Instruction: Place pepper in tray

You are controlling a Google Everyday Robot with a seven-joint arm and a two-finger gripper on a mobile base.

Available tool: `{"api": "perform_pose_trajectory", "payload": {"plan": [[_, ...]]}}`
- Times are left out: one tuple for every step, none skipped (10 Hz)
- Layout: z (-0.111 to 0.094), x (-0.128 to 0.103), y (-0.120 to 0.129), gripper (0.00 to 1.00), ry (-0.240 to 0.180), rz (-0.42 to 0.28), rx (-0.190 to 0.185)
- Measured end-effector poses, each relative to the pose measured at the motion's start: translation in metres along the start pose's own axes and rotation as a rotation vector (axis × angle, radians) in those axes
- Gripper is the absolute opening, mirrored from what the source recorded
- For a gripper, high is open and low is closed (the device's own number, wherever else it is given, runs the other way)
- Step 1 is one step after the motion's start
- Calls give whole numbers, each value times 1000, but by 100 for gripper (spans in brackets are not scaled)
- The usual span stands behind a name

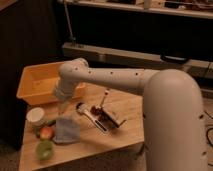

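**Camera view.** Tool [62, 108] hung released, jaws apart and nothing in them, low over desk [122, 103] just in front of tray [34, 96], prob. posed to come down on pepper [50, 122]. Pepper lay on desk betw. bowl [36, 116] & cloth [66, 131], outside tray, so pick not yet made.

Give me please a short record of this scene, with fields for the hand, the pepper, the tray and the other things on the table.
hand: open, low over the table, just in front of the tray
pepper: on the table beside the white bowl, outside the tray
tray: back left corner of the table
other things: blue cloth, red-orange fruit, round green thing, dark utensils
task state: pepper not yet in tray
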Motion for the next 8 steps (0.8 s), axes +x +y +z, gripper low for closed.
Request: {"api": "perform_pose_trajectory", "payload": {"plan": [[14,-1,0,65,-7,-24,-25],[27,3,1,65,-14,-34,-50],[37,4,2,65,-20,-38,-65],[45,1,4,65,-27,-41,-80],[53,2,7,65,-35,-34,-90],[59,2,8,65,-43,-27,-93],[67,-1,9,65,-51,-18,-96],[75,-7,9,65,-61,-8,-99]]}}
